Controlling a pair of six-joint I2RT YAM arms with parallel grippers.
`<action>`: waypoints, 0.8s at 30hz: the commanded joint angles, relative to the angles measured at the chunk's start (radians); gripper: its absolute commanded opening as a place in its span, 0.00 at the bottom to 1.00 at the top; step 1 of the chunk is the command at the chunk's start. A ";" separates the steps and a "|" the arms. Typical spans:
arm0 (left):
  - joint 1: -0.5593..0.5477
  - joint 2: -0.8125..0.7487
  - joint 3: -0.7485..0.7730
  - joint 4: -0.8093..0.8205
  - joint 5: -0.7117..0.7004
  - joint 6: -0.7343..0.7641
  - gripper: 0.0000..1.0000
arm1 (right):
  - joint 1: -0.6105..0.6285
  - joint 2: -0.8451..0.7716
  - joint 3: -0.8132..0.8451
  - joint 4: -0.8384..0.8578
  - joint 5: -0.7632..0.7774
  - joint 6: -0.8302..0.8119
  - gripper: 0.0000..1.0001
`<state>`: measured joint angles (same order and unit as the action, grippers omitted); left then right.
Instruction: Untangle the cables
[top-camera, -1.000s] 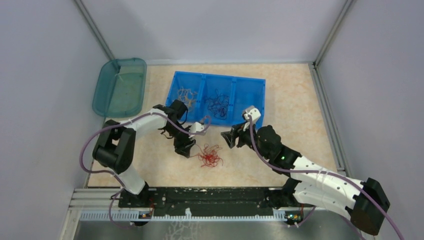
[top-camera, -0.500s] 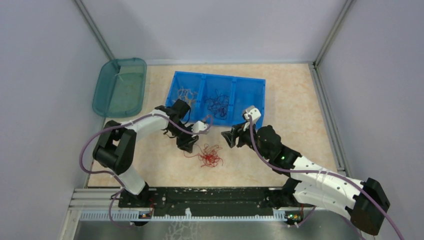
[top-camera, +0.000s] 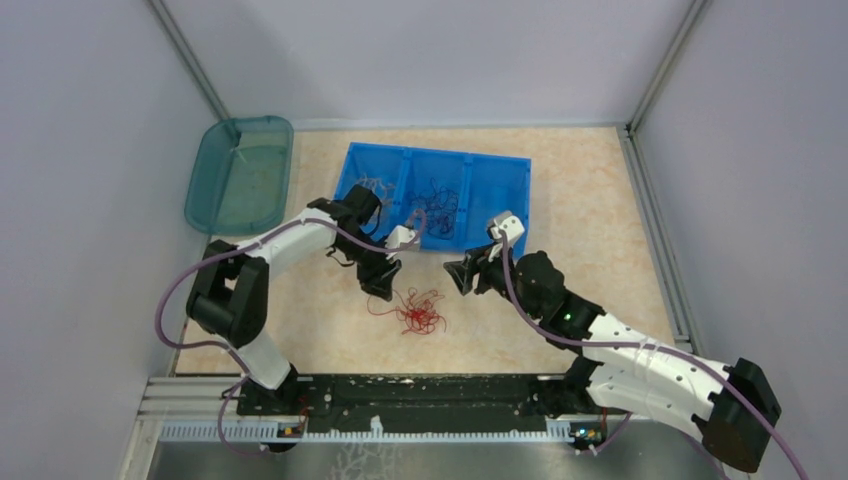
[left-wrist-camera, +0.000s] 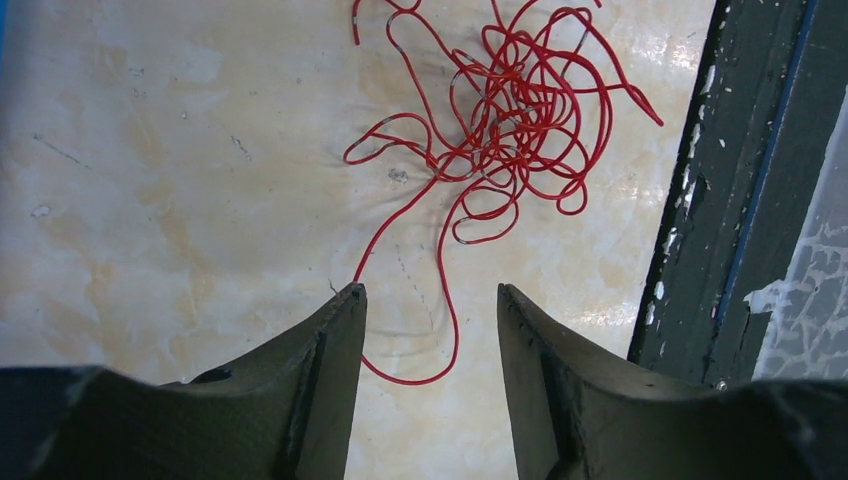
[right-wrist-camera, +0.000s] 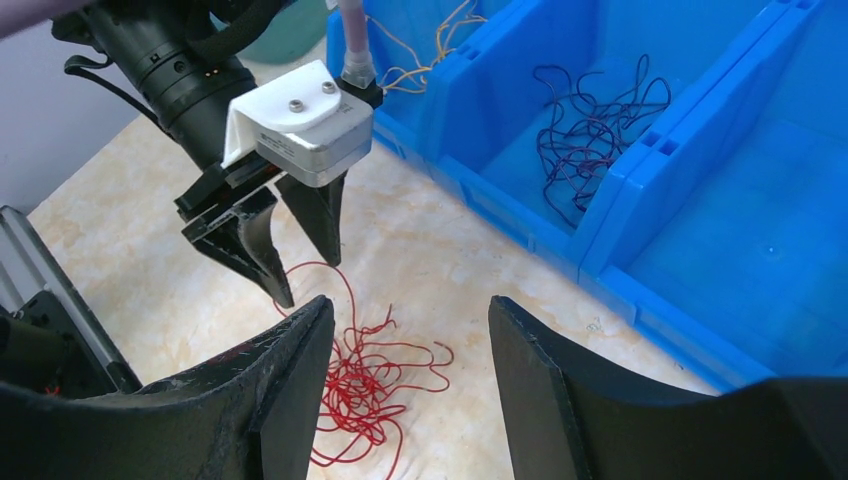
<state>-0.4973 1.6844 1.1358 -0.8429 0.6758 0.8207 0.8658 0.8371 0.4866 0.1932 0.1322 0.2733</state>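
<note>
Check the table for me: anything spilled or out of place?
Yes: the red cables lie in a loose tangle on the table, in front of the blue bin rather than in it. The orange cables and dark cables sit in its left and middle compartments; the right one holds none.

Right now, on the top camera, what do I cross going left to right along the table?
Teal tub → left gripper → red cables → right gripper.

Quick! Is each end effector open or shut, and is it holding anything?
Left end effector: open, holding nothing, over the edge of the red wires.
Right end effector: open, holding nothing.
</note>
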 joint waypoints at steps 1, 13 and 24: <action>0.009 0.054 0.031 -0.031 -0.021 -0.032 0.57 | -0.006 -0.027 0.023 0.041 0.010 0.003 0.59; 0.012 0.056 -0.058 0.034 -0.155 -0.075 0.53 | -0.006 -0.025 0.022 0.049 0.009 -0.003 0.59; -0.003 0.030 -0.084 0.059 -0.140 -0.130 0.26 | -0.006 -0.021 0.025 0.053 0.002 0.003 0.57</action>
<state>-0.4900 1.7420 1.0546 -0.8009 0.5293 0.7223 0.8658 0.8265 0.4866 0.1944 0.1329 0.2733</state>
